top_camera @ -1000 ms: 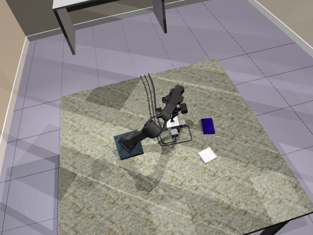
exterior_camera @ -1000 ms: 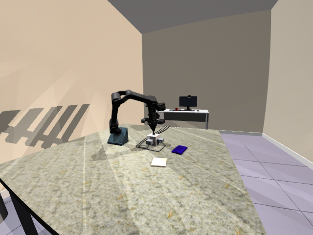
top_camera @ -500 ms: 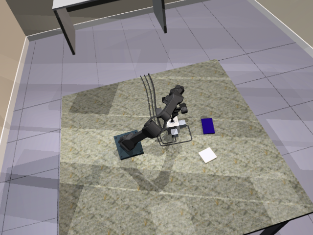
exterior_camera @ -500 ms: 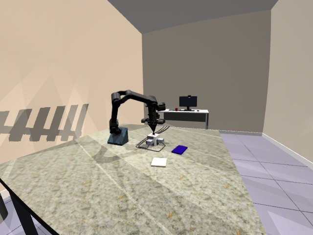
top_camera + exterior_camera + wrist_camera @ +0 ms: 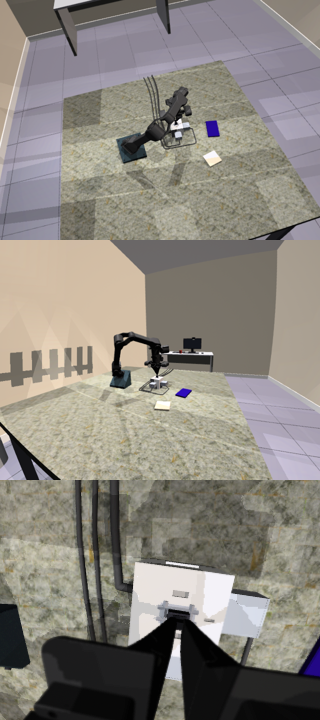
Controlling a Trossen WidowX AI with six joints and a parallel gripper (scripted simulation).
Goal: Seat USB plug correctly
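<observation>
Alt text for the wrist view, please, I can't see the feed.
The gripper is shut on the small dark plug at the top of the white power cube. A pale grey block sticks out from the cube's right side in the image, and dark cables run up the left.

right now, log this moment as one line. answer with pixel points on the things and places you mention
pincer (image 5: 176,122) (image 5: 156,376) (image 5: 178,624): shut on usb plug (image 5: 178,614) | place: top of power cube (image 5: 175,127) (image 5: 158,379) (image 5: 150,587) | seating depth: cannot tell | release: not yet done
</observation>
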